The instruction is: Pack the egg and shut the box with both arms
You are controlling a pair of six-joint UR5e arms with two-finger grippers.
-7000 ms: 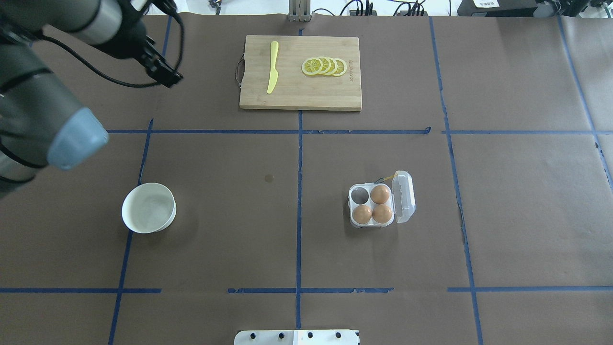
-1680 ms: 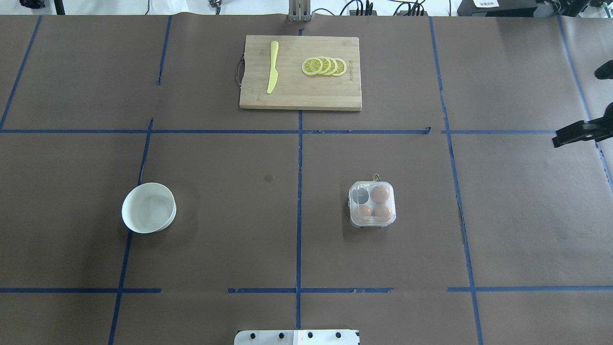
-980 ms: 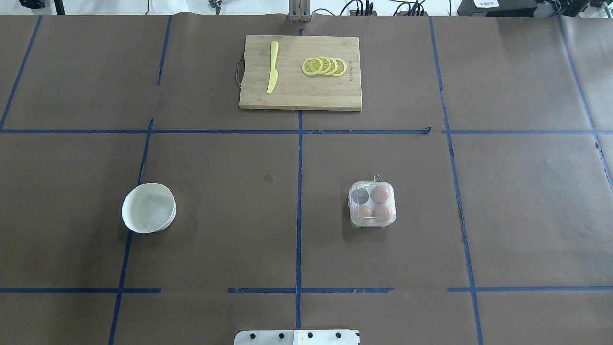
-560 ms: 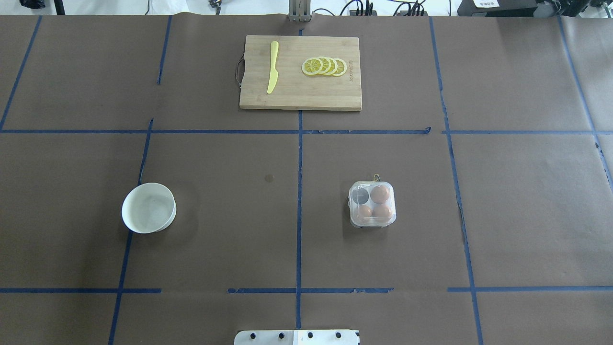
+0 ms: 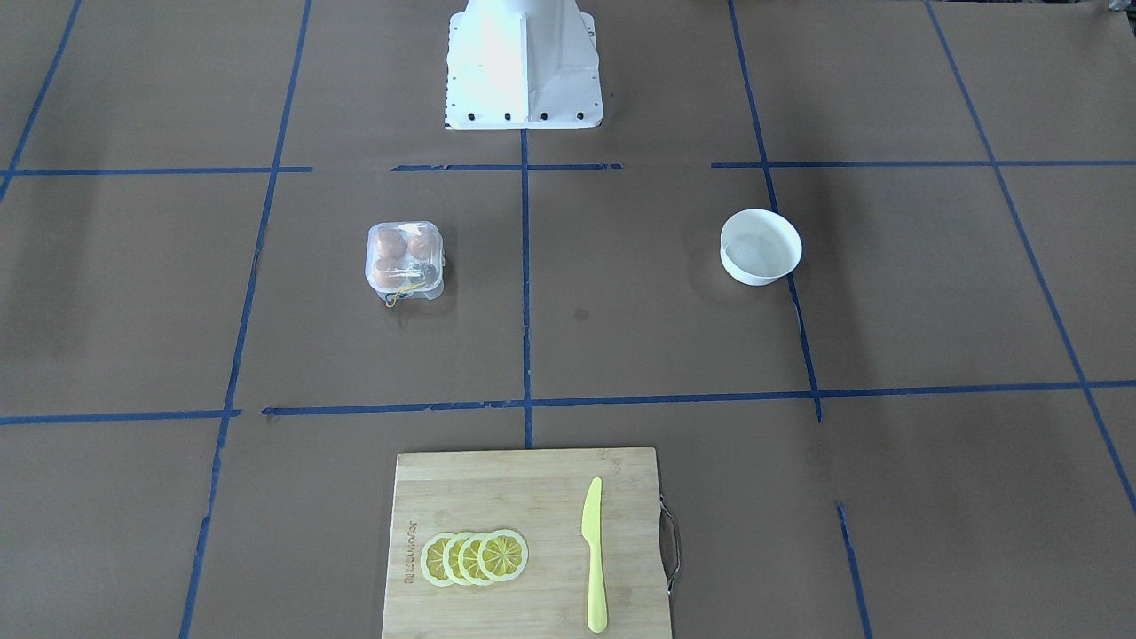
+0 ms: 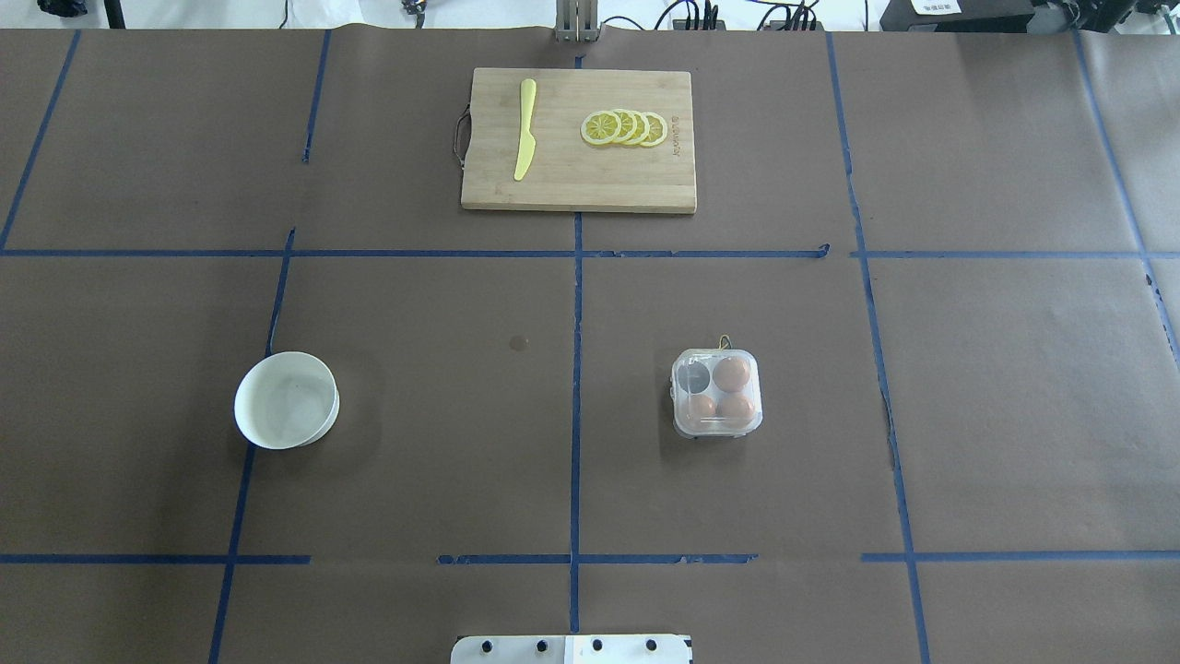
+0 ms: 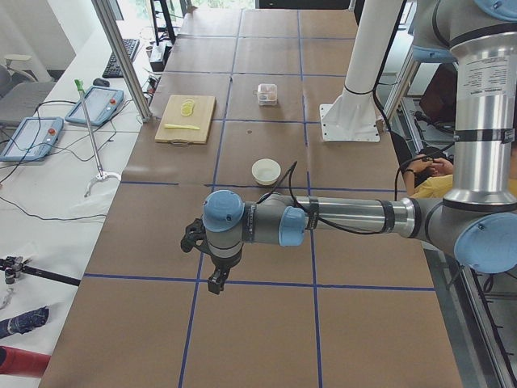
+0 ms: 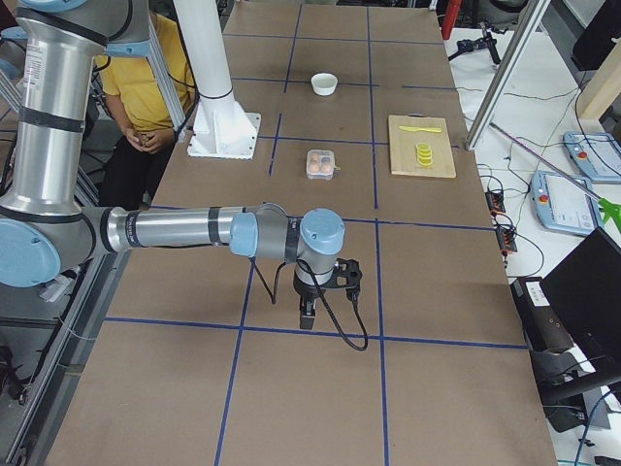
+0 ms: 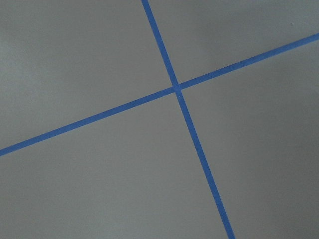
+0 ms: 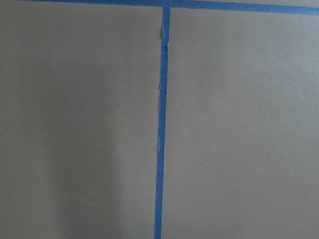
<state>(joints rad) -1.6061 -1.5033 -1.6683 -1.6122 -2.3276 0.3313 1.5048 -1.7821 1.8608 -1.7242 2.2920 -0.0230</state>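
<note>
Well apart from both jaws, their state unclear, lies the closed box (image 6: 717, 393)

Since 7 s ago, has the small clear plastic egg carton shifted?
No. The egg carton sits equally far right of the blue centre tape line; only its lid has folded shut.

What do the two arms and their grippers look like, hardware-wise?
They match. The left arm and right arm are silver-grey tubes with dark grey joint housings, light-blue round end caps and narrow black bands. The left gripper and right gripper are black and compact. A loose black cable loops out near each wrist. No markings are legible.
</note>
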